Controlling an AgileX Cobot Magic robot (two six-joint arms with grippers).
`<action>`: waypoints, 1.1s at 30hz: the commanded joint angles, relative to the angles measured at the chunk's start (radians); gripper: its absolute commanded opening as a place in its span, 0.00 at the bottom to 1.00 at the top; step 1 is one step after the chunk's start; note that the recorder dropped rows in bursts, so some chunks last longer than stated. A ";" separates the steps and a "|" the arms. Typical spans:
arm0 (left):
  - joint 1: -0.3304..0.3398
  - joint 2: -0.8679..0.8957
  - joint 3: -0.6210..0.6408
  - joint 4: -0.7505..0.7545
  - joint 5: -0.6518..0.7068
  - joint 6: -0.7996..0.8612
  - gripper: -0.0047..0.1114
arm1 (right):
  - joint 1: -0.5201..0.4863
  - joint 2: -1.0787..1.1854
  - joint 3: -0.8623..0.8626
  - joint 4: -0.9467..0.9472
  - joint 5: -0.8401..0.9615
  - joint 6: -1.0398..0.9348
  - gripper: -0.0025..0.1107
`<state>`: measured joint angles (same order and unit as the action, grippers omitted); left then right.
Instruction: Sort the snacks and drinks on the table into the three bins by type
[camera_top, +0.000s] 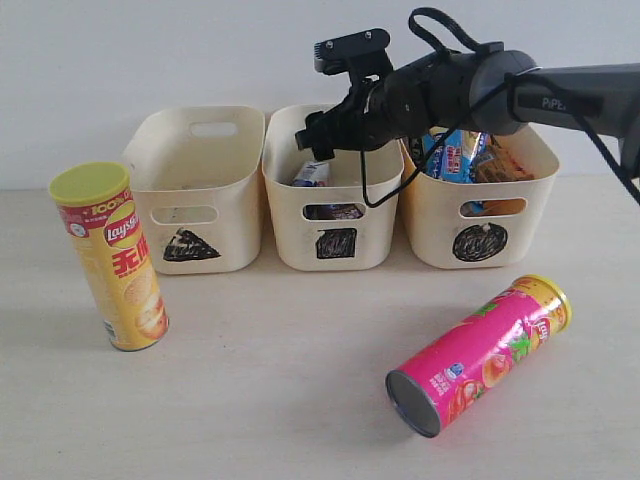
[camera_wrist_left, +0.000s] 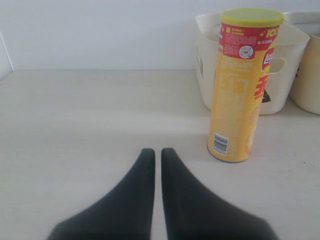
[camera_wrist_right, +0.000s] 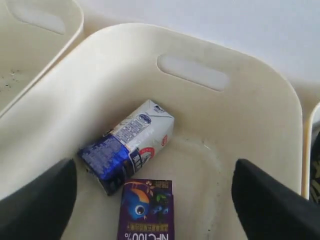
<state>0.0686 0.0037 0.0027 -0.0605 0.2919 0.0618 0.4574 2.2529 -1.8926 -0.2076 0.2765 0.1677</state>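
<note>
Cream plastic tubs stand in a row at the 12 o'clock edge of the table (camera_top: 300, 410) in the exterior view: triangle bin (camera_top: 195, 200) at 11, square bin (camera_top: 335, 195) at 12, circle bin (camera_top: 485, 215) at 1. We find the right gripper (camera_top: 318, 135) over the square bin. Only its wrist view shows the jaws spread wide with nothing held. That view also shows the white and blue carton (camera_wrist_right: 127, 147) lying on its side, touching the dark purple carton (camera_wrist_right: 145, 210) on the bin floor. The exterior view alone shows the foil bags (camera_top: 462, 155) in the circle bin and the pink tube (camera_top: 480, 355) on its side at 5 o'clock. The yellow Lay's tube (camera_top: 110, 255) stands upright at 9 o'clock. The left gripper (camera_wrist_left: 156, 156), seen only from its wrist, has its jaws together and empty, near the yellow Lay's tube.
</note>
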 joint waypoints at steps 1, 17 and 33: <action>0.003 -0.004 -0.003 -0.002 -0.007 -0.008 0.08 | -0.009 -0.032 -0.006 -0.008 0.057 -0.001 0.65; 0.003 -0.004 -0.003 -0.002 -0.007 -0.008 0.08 | -0.009 -0.180 -0.004 -0.070 0.493 -0.030 0.02; 0.003 -0.004 -0.003 -0.002 -0.007 -0.008 0.08 | -0.166 -0.550 0.415 -0.089 0.483 -0.008 0.02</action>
<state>0.0686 0.0037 0.0027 -0.0605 0.2919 0.0618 0.3326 1.7789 -1.5393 -0.2839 0.7623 0.1570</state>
